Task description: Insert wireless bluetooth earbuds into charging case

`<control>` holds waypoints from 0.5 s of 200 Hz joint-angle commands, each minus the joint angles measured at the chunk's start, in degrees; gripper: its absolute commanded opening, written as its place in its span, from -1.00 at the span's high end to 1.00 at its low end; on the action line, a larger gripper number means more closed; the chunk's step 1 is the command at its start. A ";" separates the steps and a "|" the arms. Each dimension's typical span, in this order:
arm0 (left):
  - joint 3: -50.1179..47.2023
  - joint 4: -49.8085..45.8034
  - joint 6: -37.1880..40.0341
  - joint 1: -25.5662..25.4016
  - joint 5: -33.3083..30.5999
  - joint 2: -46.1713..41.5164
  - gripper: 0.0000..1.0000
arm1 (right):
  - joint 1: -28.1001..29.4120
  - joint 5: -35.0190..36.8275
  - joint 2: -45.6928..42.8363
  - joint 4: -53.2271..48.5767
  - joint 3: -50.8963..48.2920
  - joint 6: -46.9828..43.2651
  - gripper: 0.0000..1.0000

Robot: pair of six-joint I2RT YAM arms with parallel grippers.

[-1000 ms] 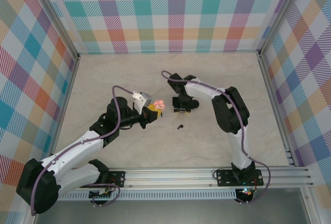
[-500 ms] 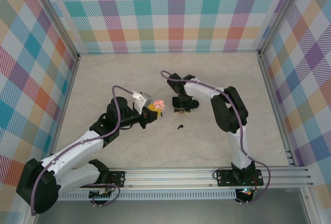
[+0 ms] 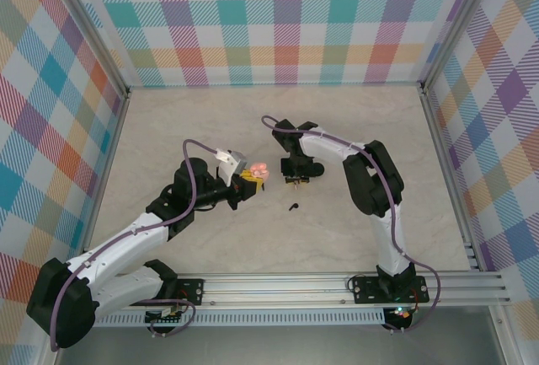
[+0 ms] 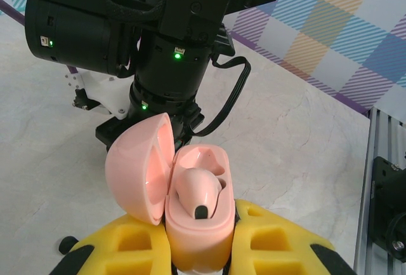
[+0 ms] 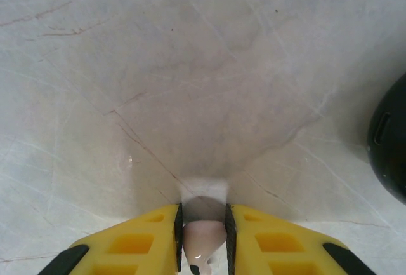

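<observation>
Right gripper (image 5: 203,223) pinches a pale earbud (image 5: 202,243) - it should lift straight, carry toward 9 o'clock to the open pink case (image 4: 190,230) clamped in the left gripper (image 4: 200,253), then seat it stem-down beside the seated bud (image 4: 198,189).

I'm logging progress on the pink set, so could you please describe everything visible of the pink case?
The pink case is a glossy, plastic-looking rounded clamshell. It stands open, its lid tipped to the left on the hinge. One pink bud with a dark tip sits in the nearer well, and the well behind it looks empty. The left pincer clamps the case's base between its yellow fingers.
</observation>
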 commanded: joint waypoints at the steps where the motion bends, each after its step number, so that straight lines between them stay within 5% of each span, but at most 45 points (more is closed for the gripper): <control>1: -0.41 2.00 -0.69 -0.78 0.08 0.65 0.72 | 0.52 0.53 0.19 0.11 -0.13 -1.77 0.47; 100: -1.73 7.77 -4.85 -0.74 -7.09 9.94 0.73 | -3.60 -9.21 -8.93 12.32 -9.86 -3.98 0.47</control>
